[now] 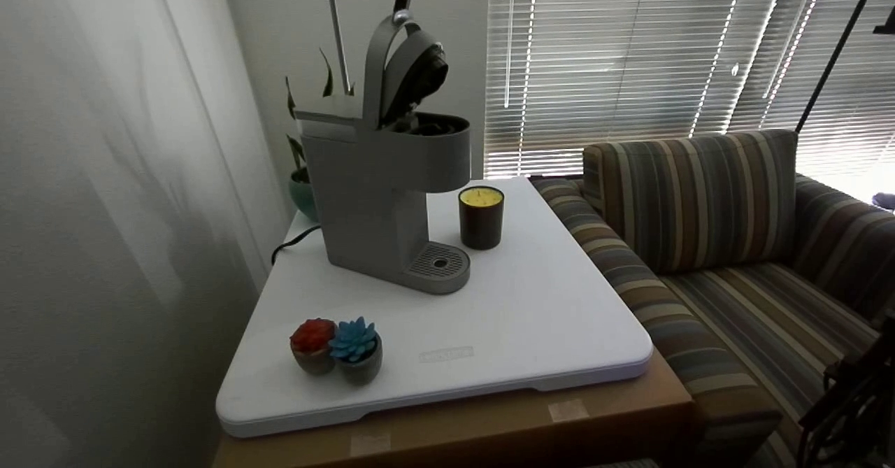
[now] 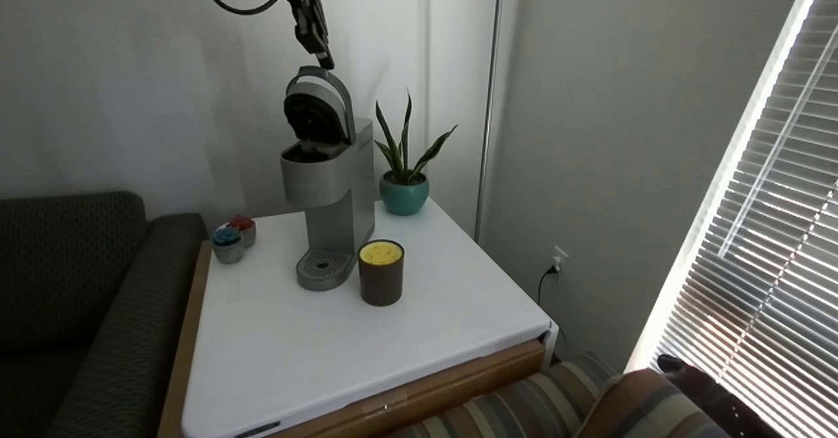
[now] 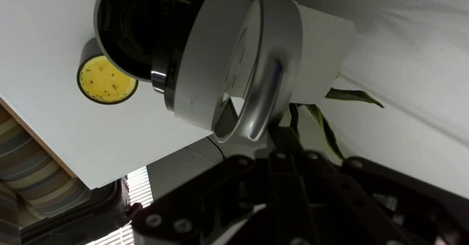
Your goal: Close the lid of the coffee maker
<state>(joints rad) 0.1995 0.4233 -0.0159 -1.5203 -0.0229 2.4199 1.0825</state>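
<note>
The grey coffee maker [image 1: 363, 202] stands on the white table, also in an exterior view [image 2: 317, 186] and the wrist view [image 3: 322, 51]. Its lid [image 1: 404, 69] is raised steeply, dark underside toward the front, above the open brewing recess; it also shows in an exterior view [image 2: 330, 92] and the wrist view [image 3: 205, 54]. A grey arched handle [image 3: 282, 47] stands up behind the lid. My gripper [image 3: 282, 138] has its fingers together. Its tips are at the top of the handle, on the rear side, in both exterior views [image 1: 403, 5] [image 2: 325, 61]. Contact is hard to judge.
A dark candle cup [image 1: 481, 227] with yellow top stands beside the drip base. Two small succulents [image 1: 356, 359] sit near the table edge [image 1: 447, 384]. A teal potted plant [image 2: 404, 196] and a metal pole [image 2: 491, 97] stand behind the machine. A striped sofa [image 1: 699, 209] adjoins the table.
</note>
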